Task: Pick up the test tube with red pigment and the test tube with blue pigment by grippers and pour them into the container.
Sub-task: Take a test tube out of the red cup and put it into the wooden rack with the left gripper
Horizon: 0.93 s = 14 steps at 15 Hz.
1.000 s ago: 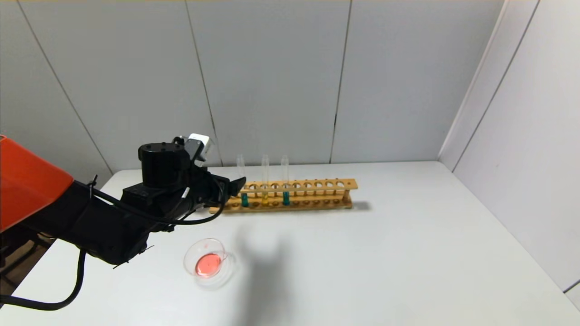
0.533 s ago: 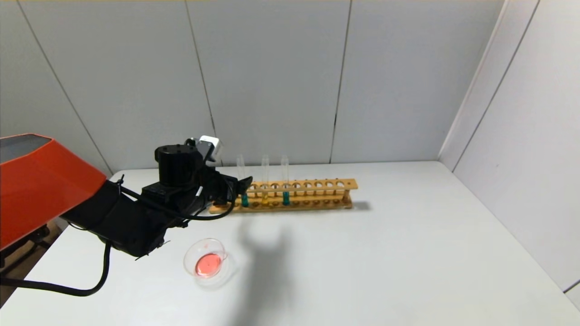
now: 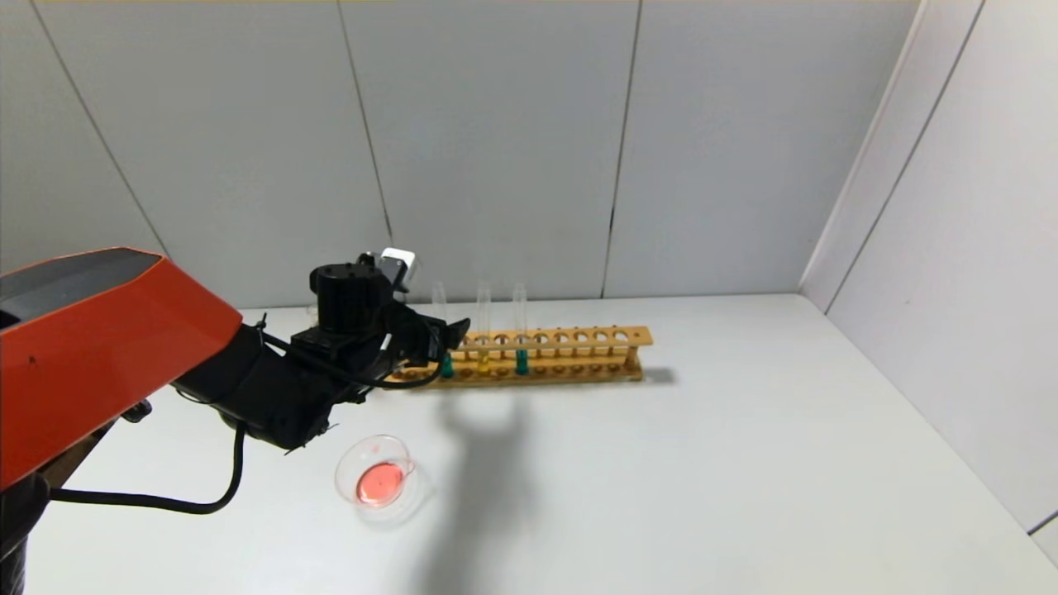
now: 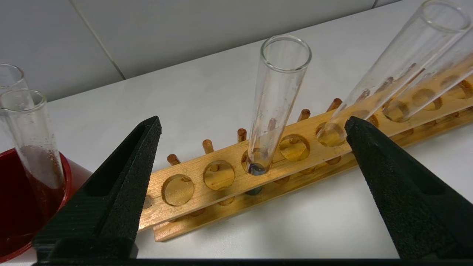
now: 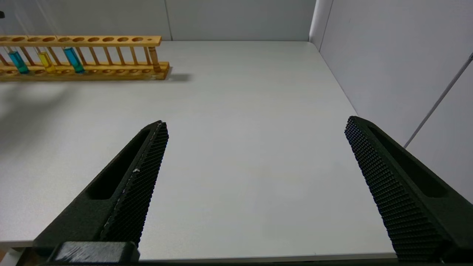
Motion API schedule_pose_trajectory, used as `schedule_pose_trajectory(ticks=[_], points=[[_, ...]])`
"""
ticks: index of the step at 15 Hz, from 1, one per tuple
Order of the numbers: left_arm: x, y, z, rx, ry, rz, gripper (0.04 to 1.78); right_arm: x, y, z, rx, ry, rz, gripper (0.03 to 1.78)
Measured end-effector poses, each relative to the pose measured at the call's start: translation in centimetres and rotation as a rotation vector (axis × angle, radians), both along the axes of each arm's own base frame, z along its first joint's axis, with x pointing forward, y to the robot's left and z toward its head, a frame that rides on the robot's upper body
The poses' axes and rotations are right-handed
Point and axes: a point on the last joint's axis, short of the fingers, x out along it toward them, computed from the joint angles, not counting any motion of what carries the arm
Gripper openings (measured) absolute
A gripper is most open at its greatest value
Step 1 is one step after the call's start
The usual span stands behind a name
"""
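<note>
Left gripper (image 3: 442, 339) hovers at the left end of the wooden test-tube rack (image 3: 579, 357) on a white table (image 3: 702, 463), jaws spread wide w/ nothing held. In the left wrist view the nearest tube, the test tube with blue pigment (image 4: 275, 107), stands upright in its hole, framed between the two fingers (image 4: 122, 177) but untouched. The test tube with red pigment (image 4: 35, 140) leans in a dark red cup (image 4: 14, 221) beside the rack's end. A yellow tube (image 3: 483, 330) & a 2nd teal tube (image 3: 521, 330) sit further along. The container (image 3: 378, 478), a glass dish w/ red liquid, sits nearer the robot, apart from the rack. Right gripper (image 5: 255, 125) hangs over bare table, jaws wide, holding nothing.
</note>
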Motion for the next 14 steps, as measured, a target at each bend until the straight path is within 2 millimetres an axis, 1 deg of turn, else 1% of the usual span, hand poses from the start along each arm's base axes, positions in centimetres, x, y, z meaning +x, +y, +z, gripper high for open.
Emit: schedule_pose_trajectory(ticks=[4,6,7,9,12,14], points=[[0.35,-0.11,-0.33,-0.008,0.007,0.003,1.73,0.0,0.0,0.0,0.0,0.0,0.0,1.75],[0.48,-0.16,-0.4,-0.013,0.008,0.003,1.6,0.0,0.0,0.0,0.0,0.0,0.001,1.75],[0.53,-0.18,-0.45,-0.014,0.009,0.003,1.51,0.0,0.0,0.0,0.0,0.0,0.001,1.75],[0.57,-0.26,-0.56,-0.022,0.014,0.001,1.23,0.0,0.0,0.0,0.0,0.0,0.0,1.75],[0.54,-0.68,-0.55,-0.042,0.019,-0.01,0.67,0.0,0.0,0.0,0.0,0.0,0.001,1.75],[0.53,-0.89,-0.66,-0.043,0.021,-0.015,0.38,0.0,0.0,0.0,0.0,0.0,0.001,1.75]])
